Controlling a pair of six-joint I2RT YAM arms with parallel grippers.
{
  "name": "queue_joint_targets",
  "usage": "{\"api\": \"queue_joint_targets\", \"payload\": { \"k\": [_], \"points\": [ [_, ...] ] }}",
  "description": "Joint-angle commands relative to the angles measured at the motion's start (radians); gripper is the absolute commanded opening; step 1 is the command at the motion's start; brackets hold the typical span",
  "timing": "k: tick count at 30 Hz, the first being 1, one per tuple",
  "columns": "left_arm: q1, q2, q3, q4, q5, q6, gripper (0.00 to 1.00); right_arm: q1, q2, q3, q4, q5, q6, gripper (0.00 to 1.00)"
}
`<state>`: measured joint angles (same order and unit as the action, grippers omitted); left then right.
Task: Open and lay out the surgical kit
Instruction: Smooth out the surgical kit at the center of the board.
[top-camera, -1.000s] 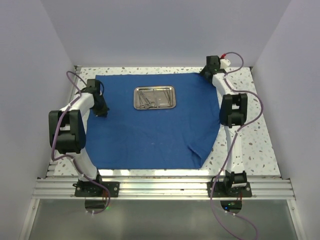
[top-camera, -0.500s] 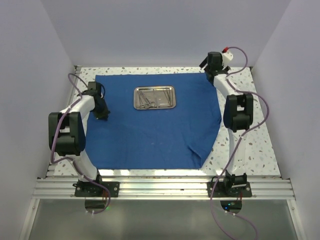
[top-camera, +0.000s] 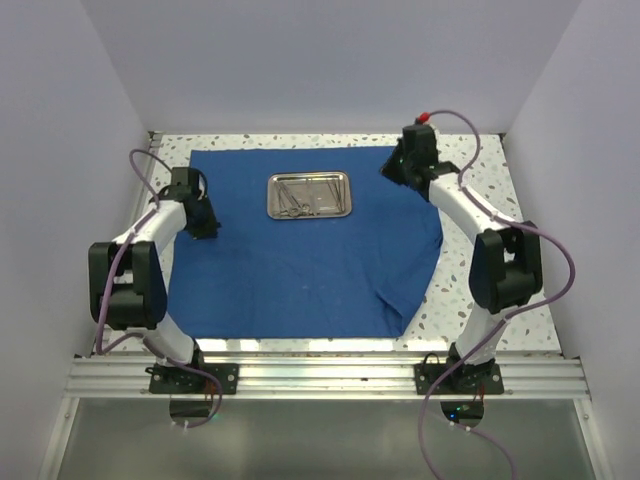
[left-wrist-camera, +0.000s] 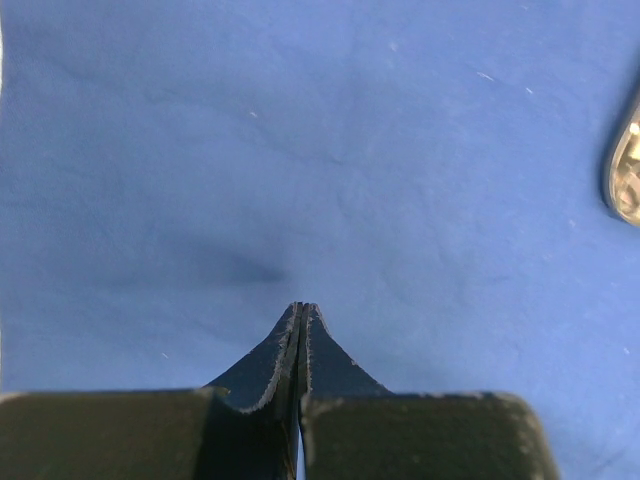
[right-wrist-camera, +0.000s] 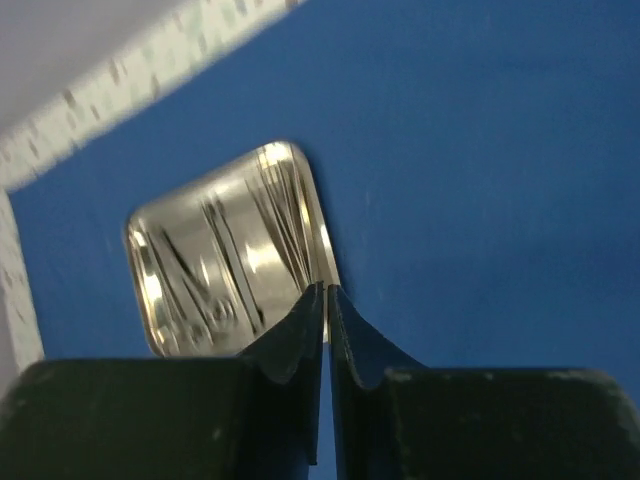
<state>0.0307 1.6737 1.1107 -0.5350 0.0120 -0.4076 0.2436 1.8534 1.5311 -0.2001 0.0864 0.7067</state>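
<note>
Both empty: left gripper (left-wrist-camera: 302, 312) clenched over the left side of the royal-blue cloth wrap (top-camera: 300, 260), right gripper (right-wrist-camera: 326, 292) pinched together above its far-right corner. Wrap lies spread. The small shiny rectangular steel tray (top-camera: 310, 182) with thin silver instruments (top-camera: 298, 197) sits far-centre, so unloading looks next. There is plenty of bare cloth nearer, and the near-right edge is uneven.

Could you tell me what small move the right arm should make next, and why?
Probably ease the right claw toward the steel tray and open it. The blue cloth already lies spread open, while the instruments sit in the tray, and the claw, closed and empty, points at it.
</note>
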Motion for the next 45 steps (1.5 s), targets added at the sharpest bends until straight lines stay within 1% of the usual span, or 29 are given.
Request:
{"api": "queue_joint_targets", "payload": {
  "k": [1,3,4,6,8,10,12,15,18,20,23,25,26,27,28,29,31,34,37,39,40,41,42,43,44,45],
  "points": [
    [-0.003,-0.069,-0.051,0.085,0.055,-0.005,0.00,0.074,-0.117,-0.141,-0.194,-0.108,-0.018,0.08],
    [-0.005,-0.086,-0.097,0.119,0.071,-0.010,0.00,0.089,-0.143,-0.182,-0.295,-0.119,-0.026,0.00],
    [-0.005,-0.091,-0.112,0.133,0.086,-0.014,0.00,0.106,-0.154,-0.221,-0.320,-0.134,-0.026,0.00],
    [-0.005,-0.101,-0.162,0.170,0.101,-0.020,0.00,0.124,-0.178,-0.252,-0.384,-0.145,-0.038,0.00],
    [-0.005,-0.106,-0.199,0.200,0.121,-0.025,0.00,0.169,-0.191,-0.285,-0.447,-0.152,-0.049,0.00],
    [-0.006,-0.109,-0.216,0.211,0.135,-0.030,0.00,0.209,-0.186,-0.308,-0.495,-0.158,-0.053,0.00],
    [-0.006,-0.114,-0.230,0.224,0.140,-0.033,0.00,0.229,-0.165,-0.322,-0.577,-0.152,-0.041,0.00],
    [-0.008,-0.118,-0.245,0.237,0.144,-0.034,0.00,0.278,-0.137,-0.385,-0.621,-0.178,-0.017,0.00],
    [-0.006,-0.106,-0.252,0.242,0.141,-0.036,0.00,0.325,-0.131,-0.449,-0.616,-0.175,0.002,0.00],
    [-0.006,-0.091,-0.250,0.236,0.140,-0.036,0.00,0.336,-0.131,-0.491,-0.622,-0.171,0.011,0.00],
    [-0.006,-0.085,-0.247,0.228,0.126,-0.040,0.00,0.341,-0.138,-0.532,-0.666,-0.123,0.025,0.00],
    [-0.006,-0.081,-0.244,0.227,0.114,-0.040,0.00,0.341,-0.157,-0.555,-0.708,-0.050,0.033,0.00],
    [-0.006,-0.077,-0.244,0.224,0.111,-0.042,0.00,0.341,-0.160,-0.562,-0.758,-0.024,0.048,0.00],
    [-0.006,-0.075,-0.244,0.225,0.109,-0.042,0.00,0.339,-0.163,-0.566,-0.791,0.052,0.065,0.00],
    [-0.005,-0.072,-0.239,0.225,0.108,-0.042,0.00,0.339,-0.164,-0.572,-0.820,0.085,0.080,0.00],
    [-0.006,-0.068,-0.239,0.224,0.106,-0.043,0.00,0.339,-0.164,-0.575,-0.869,0.111,0.112,0.00],
    [-0.006,-0.065,-0.239,0.225,0.106,-0.043,0.00,0.338,-0.171,-0.585,-0.916,0.194,0.154,0.00],
    [-0.006,-0.062,-0.239,0.227,0.103,-0.045,0.00,0.326,-0.203,-0.586,-0.992,0.269,0.226,0.00],
    [-0.006,-0.058,-0.239,0.222,0.092,-0.045,0.00,0.307,-0.281,-0.571,-1.051,0.318,0.286,0.00],
    [-0.005,-0.055,-0.241,0.221,0.089,-0.045,0.00,0.287,-0.351,-0.554,-1.128,0.398,0.351,0.04],
    [-0.006,-0.054,-0.239,0.219,0.088,-0.045,0.00,0.280,-0.376,-0.542,-1.154,0.426,0.370,0.19],
    [-0.005,-0.052,-0.238,0.221,0.086,-0.045,0.00,0.270,-0.400,-0.536,-1.206,0.479,0.413,0.36],
    [-0.005,-0.052,-0.236,0.219,0.083,-0.046,0.00,0.249,-0.457,-0.528,-1.223,0.496,0.422,0.69],
    [-0.005,-0.051,-0.232,0.218,0.079,-0.046,0.00,0.234,-0.483,-0.525,-1.239,0.512,0.433,0.84],
    [-0.006,-0.049,-0.229,0.210,0.075,-0.046,0.00,0.218,-0.512,-0.520,-1.255,0.522,0.435,0.89],
    [-0.005,-0.049,-0.224,0.210,0.071,-0.046,0.00,0.200,-0.542,-0.513,-1.250,0.526,0.424,0.91]
  ]
}}
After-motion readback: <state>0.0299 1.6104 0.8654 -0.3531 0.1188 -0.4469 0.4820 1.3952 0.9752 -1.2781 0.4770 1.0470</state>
